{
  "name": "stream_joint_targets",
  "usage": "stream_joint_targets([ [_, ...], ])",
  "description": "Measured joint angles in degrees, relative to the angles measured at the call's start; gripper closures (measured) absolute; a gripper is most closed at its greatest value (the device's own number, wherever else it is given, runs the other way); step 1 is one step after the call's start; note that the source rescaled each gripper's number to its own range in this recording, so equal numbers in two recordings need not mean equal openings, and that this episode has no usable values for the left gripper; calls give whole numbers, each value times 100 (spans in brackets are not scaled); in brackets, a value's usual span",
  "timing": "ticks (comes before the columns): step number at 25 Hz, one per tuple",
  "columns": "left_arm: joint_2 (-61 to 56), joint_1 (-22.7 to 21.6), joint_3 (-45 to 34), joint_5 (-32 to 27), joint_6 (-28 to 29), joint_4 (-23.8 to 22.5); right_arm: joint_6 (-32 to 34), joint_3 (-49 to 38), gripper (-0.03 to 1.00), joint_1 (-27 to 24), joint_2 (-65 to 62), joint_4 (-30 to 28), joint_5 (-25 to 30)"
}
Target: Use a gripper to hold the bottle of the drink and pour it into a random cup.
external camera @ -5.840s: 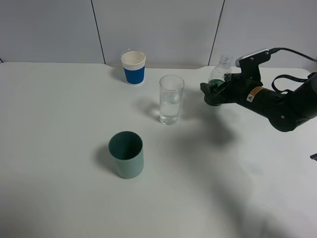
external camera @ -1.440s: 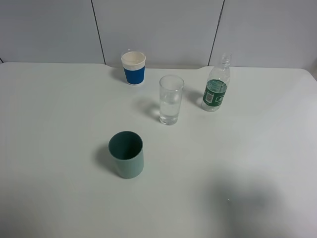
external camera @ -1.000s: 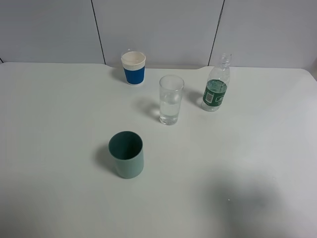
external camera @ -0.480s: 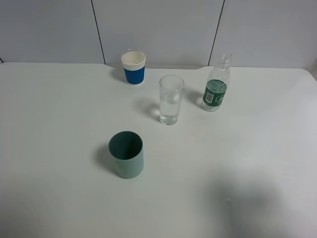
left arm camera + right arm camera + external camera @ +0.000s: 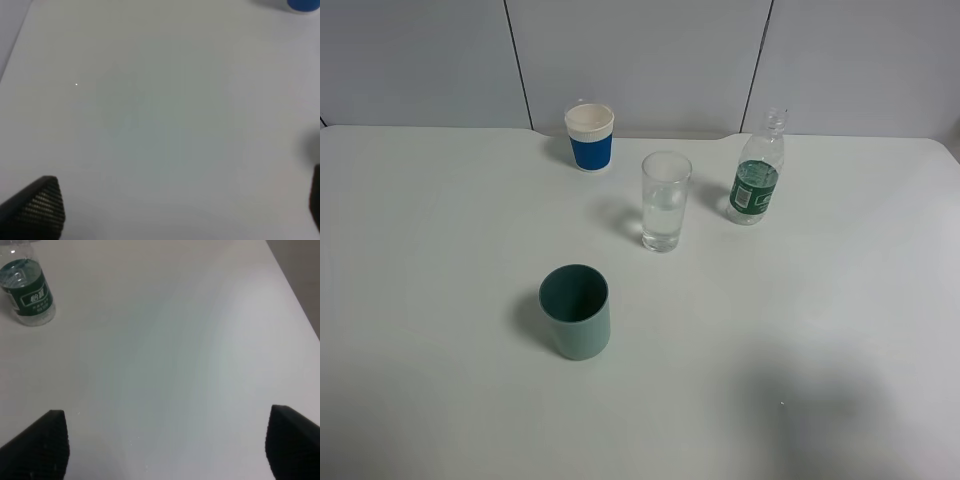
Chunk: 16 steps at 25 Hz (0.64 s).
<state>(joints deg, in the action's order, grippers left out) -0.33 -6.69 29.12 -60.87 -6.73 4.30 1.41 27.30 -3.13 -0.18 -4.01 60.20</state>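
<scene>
The clear bottle (image 5: 757,180) with a green label stands upright and uncapped at the back right of the white table (image 5: 440,260). It also shows in the right wrist view (image 5: 27,295). The tall clear glass (image 5: 666,200) stands to the bottle's left with some clear liquid in it. Neither arm shows in the exterior high view. My right gripper (image 5: 165,440) is open and empty, over bare table well away from the bottle. My left gripper (image 5: 177,205) is open and empty over bare table.
A blue-and-white paper cup (image 5: 590,137) stands at the back, left of the glass; its edge shows in the left wrist view (image 5: 302,4). A teal-green cup (image 5: 576,310) stands nearer the front. The table's right edge (image 5: 295,295) shows in the right wrist view.
5.8 s ago my right gripper held the bottle beside the glass. The bottle now stands free on the table and the arm has left the exterior view. Nothing moved over the last second.
</scene>
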Motion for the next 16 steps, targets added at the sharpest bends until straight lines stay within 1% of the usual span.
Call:
stream_joint_targets([
  [16, 0, 0, 0, 0, 0, 0, 0, 0, 41, 0, 0, 0, 0],
])
